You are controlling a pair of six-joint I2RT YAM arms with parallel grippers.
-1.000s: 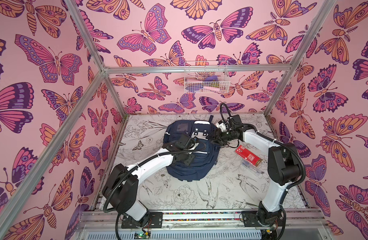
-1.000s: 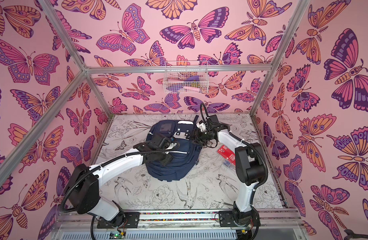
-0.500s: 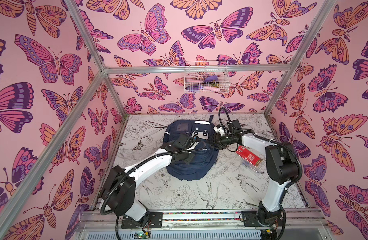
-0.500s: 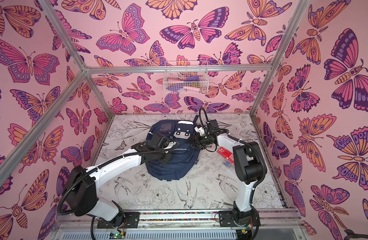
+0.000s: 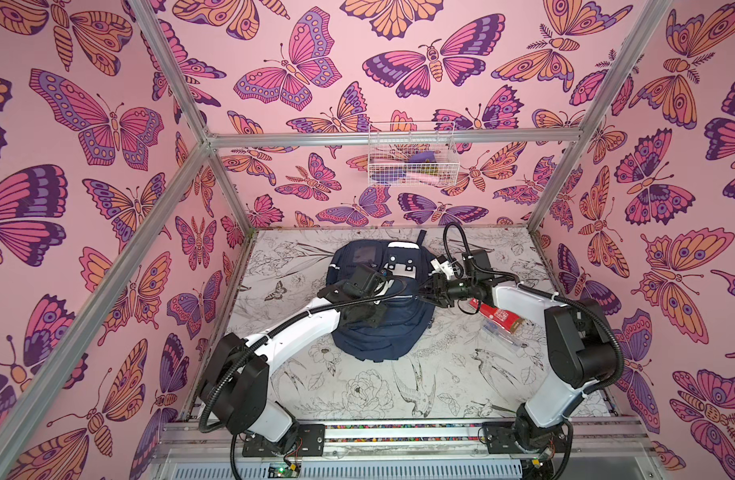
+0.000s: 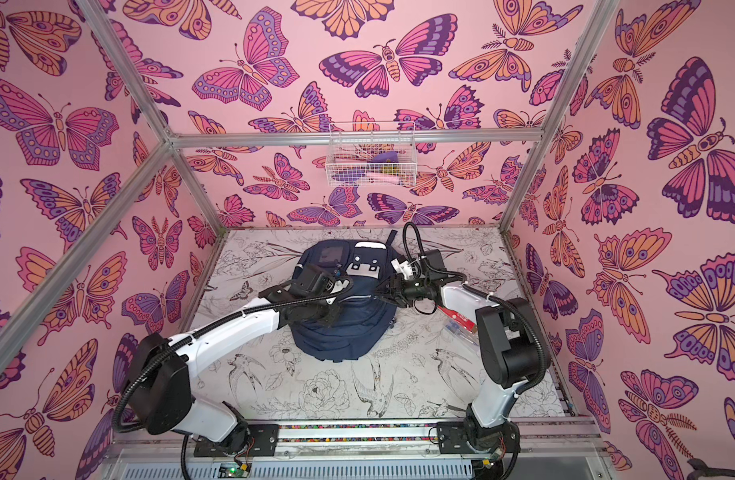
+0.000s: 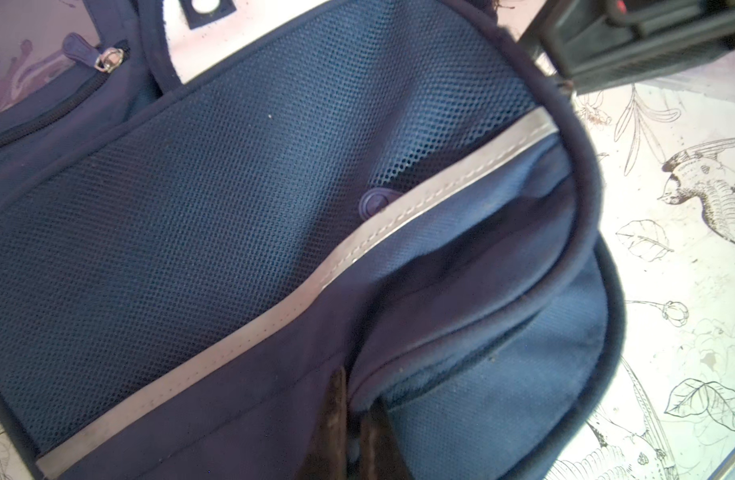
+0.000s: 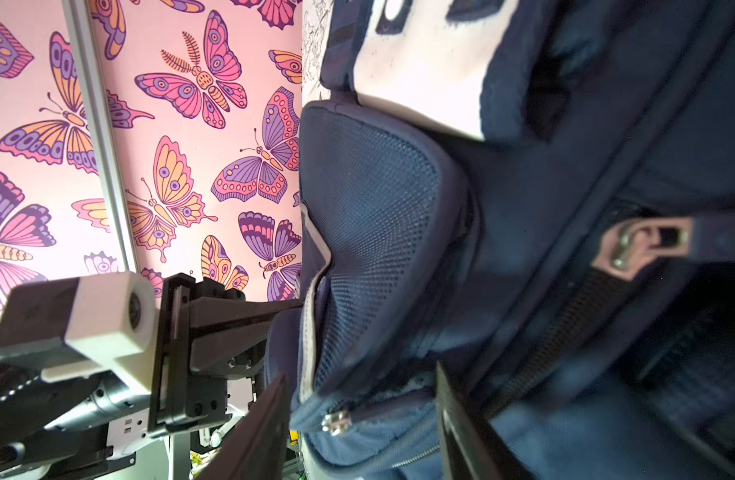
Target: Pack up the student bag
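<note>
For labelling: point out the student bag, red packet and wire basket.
student bag (image 5: 374,345): a top view, lower fabric.
red packet (image 5: 500,318): a top view, red face.
wire basket (image 5: 413,141): a top view, mesh wall.

The counter (image 5: 357,395) (image 6: 315,390) is white, covered in black line drawings of birds, flowers and leaves. A navy bag (image 5: 378,336) (image 6: 345,336) lies flat on it, toward the back and about midway across, its white patch at the far end. To the right of the bag, near it but apart, a red pack (image 5: 500,318) (image 6: 461,319) lies slantwise, its far end hidden under the right arm. A clear packet (image 5: 498,336) (image 6: 457,332) lies just beside it, on the near side; I cannot tell what it holds.
</note>
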